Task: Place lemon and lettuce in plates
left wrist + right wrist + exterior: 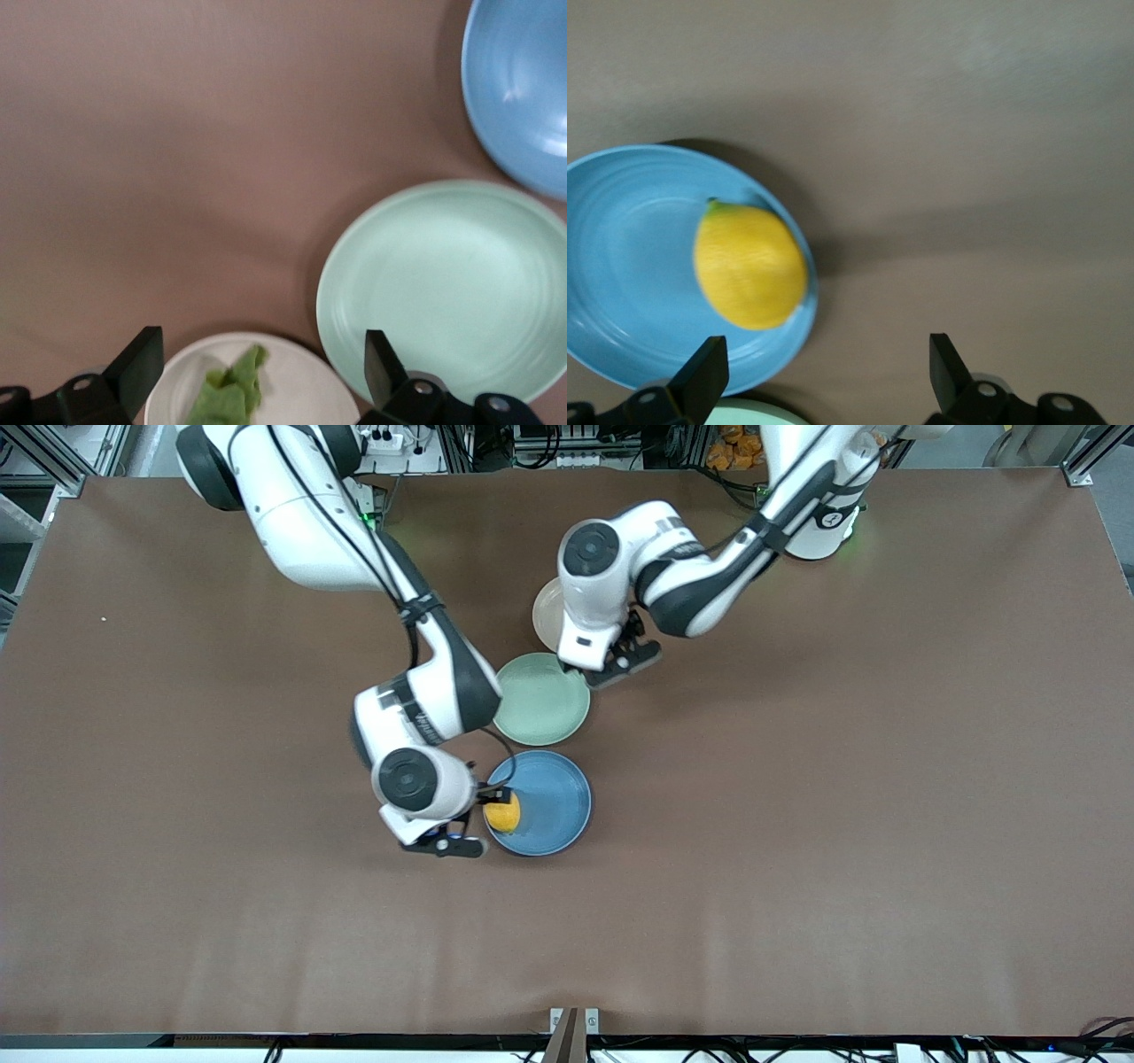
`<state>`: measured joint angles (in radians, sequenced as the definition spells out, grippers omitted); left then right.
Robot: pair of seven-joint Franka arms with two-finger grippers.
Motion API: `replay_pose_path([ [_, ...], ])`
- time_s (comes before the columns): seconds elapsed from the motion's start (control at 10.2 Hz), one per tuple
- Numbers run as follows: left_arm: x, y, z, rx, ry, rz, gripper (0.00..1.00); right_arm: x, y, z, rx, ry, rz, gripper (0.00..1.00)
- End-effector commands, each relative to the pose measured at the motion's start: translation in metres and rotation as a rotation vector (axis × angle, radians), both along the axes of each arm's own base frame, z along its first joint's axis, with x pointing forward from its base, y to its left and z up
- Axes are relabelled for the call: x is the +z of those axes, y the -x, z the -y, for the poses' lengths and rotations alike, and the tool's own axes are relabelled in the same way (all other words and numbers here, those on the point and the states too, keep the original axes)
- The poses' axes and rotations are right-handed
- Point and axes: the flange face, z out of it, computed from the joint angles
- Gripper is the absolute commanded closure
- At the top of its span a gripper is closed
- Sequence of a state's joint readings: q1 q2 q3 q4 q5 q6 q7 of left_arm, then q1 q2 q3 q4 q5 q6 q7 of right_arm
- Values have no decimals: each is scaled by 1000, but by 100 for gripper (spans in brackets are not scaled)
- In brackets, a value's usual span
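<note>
On the brown worktop [797, 824], the lemon [503, 813] lies in the blue plate [554, 802], with the right claw [824, 376] spread wide and empty above that plate's edge. The left claw [261, 372] hangs equally wide and empty over the beige plate [301, 385], where the lettuce [229, 394] rests, farther from the front camera than the pale green plate [542, 698].

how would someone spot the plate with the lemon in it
Three plates sit in a line mid-table, running away from the front camera. The blue plate is the nearest, beside the green plate. Only it holds the lemon.
</note>
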<state>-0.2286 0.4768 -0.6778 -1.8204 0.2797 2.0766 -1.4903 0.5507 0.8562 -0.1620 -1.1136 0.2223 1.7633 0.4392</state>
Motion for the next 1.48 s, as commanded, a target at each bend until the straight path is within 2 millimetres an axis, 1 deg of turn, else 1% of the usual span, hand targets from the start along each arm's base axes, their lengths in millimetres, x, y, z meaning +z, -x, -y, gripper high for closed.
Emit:
replay_pose_path([
  [0.0, 20, -35, -35, 22, 1, 45, 0, 27, -21, 67, 63, -60, -34, 0],
  [0.1, 27, -60, -57, 53, 14, 70, 0, 27, -29, 94, 77, -64, -47, 0],
  [0.2, 35, -88, -85, 91, 22, 115, 0, 26, -38, 126, 85, -70, -46, 0],
  [0.3, 40, -108, -109, 113, 24, 150, 0, 46, -45, 156, 93, -87, -19, 0],
  [0.39, 41, -125, -133, 115, 16, 173, 0, 50, -48, 184, 106, -78, -14, 0],
  [0.49, 40, -140, -158, 97, 5, 180, 0, 48, -47, 211, 133, -36, -22, 0],
  [0.59, 39, -154, -184, 82, 1, 176, 0, 48, -44, 244, 165, 0, -30, 0],
  [0.69, 37, -163, -205, 69, -1, 171, 0, 54, -39, 274, 186, 26, -31, 0],
  [0.79, 34, -168, -218, 44, -3, 163, 0, 67, -32, 303, 180, 53, -7, 0],
  [0.89, 32, -171, -228, 25, -5, 157, 0, 74, -22, 332, 155, 73, 28, 0],
  [0.98, 31, -175, -240, -3, -5, 152, 0, 83, -13, 351, 134, 72, 60, 0],
  [1.08, 29, -180, -257, -28, -8, 144, 0, 108, -7, 362, 120, 66, 92, 0],
  [1.18, 26, -181, -266, -72, -12, 129, 0, 139, -2, 376, 114, 61, 131, 0],
  [1.28, 19, -177, -271, -146, -12, 104, 0, 170, 6, 382, 123, 52, 164, 0],
  [1.38, 9, -178, -292, -179, -28, 80, 0, 199, 18, 388, 111, 44, 165, 0],
])
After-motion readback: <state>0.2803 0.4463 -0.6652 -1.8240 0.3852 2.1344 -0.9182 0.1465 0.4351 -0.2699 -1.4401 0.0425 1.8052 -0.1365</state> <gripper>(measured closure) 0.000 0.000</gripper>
